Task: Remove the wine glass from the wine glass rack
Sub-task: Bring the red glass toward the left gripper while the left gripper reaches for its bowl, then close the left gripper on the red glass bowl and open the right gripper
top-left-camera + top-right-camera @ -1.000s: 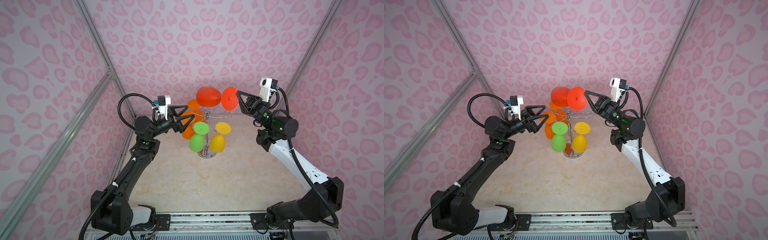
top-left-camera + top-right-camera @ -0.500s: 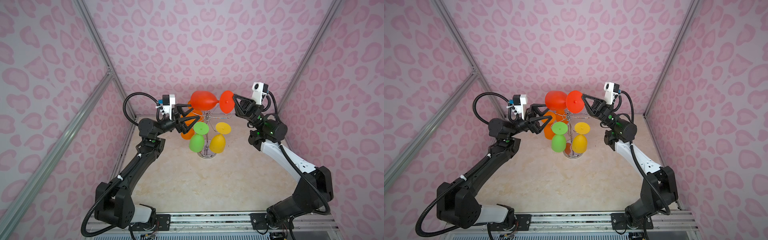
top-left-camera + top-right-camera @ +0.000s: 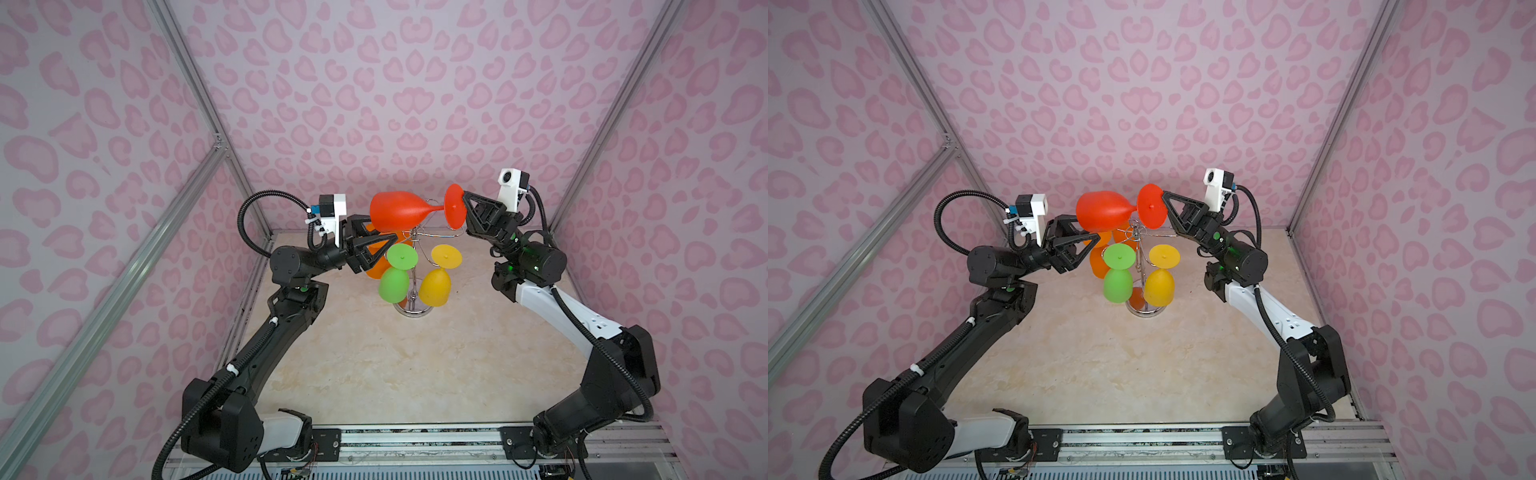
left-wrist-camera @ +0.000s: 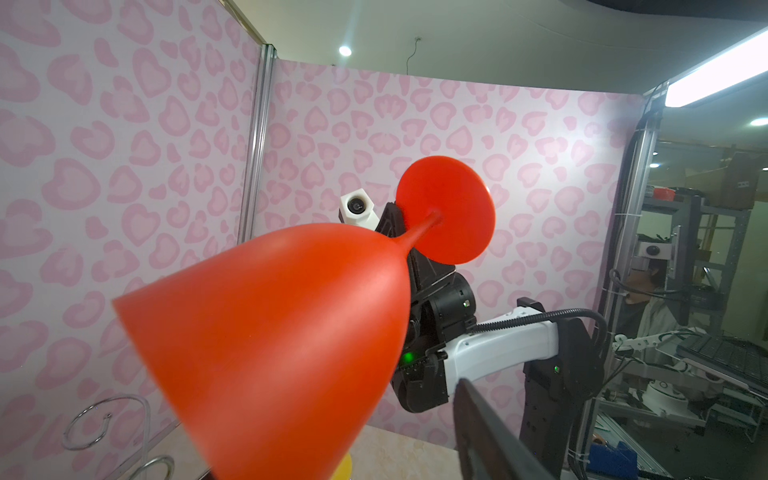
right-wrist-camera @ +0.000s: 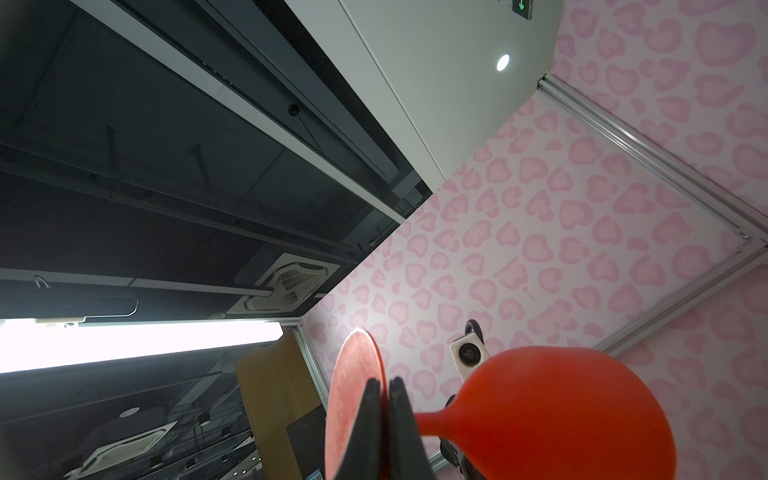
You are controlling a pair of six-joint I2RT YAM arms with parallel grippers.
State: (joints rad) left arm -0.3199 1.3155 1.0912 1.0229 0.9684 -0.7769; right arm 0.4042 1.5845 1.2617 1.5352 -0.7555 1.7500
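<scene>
Right gripper (image 3: 464, 198) pinches the red wine glass (image 3: 399, 210) by its foot above the wine glass rack (image 3: 409, 311); left gripper (image 3: 382, 227) straddles its bowl, jaws apart, seemingly not touching

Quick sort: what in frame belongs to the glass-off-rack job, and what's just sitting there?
In the job:
- red wine glass, held sideways
- right gripper, shut on its foot
- left gripper, jaws either side of its bowl, contact unclear
- wine glass rack

Just there:
- green glass, yellow glass, orange glasses, all hanging bowl-down on the rack
</scene>
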